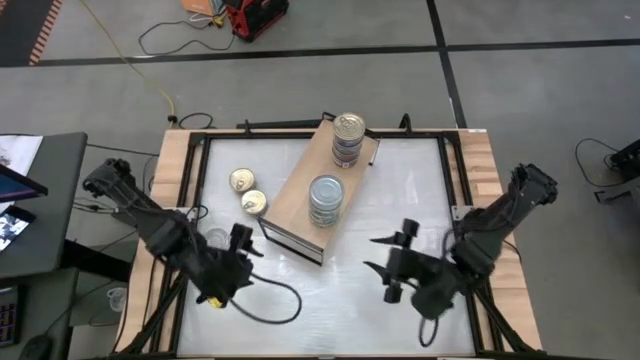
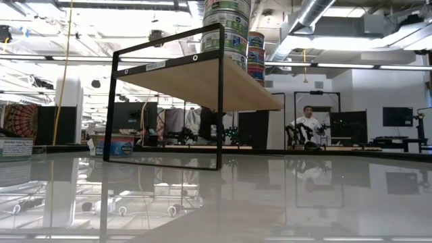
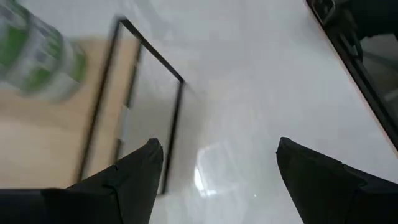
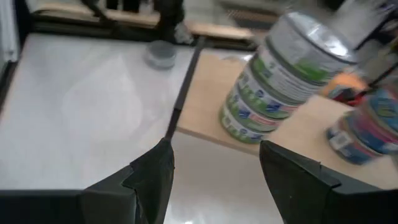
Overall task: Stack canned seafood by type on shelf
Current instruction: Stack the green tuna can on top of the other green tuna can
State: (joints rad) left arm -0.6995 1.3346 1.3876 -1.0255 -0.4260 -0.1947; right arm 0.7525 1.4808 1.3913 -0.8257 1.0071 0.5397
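Note:
The shelf (image 1: 308, 200) is a tan board on thin black legs, standing aslant in the middle of the table. Two stacks of canned seafood stand on its top: a silver-lidded stack with green labels (image 1: 326, 200) (image 4: 273, 87) and a gold-lidded stack (image 1: 348, 140) nearer its far end. Two gold-lidded tins (image 1: 248, 191) lie flat on the table left of the shelf, and a grey tin (image 1: 215, 238) (image 4: 160, 55) lies near the left rail. My left gripper (image 1: 245, 250) (image 3: 217, 162) hovers open by the shelf's near left corner. My right gripper (image 1: 380, 255) (image 4: 214, 162) hovers open to the right of the shelf's near end.
Wooden rails (image 1: 180, 160) and a dark frame border the white tabletop. A black cable (image 1: 270, 305) loops out from my left arm. In the low view the shelf (image 2: 196, 74) stands on a dark frame, with both stacks (image 2: 229, 27) on top.

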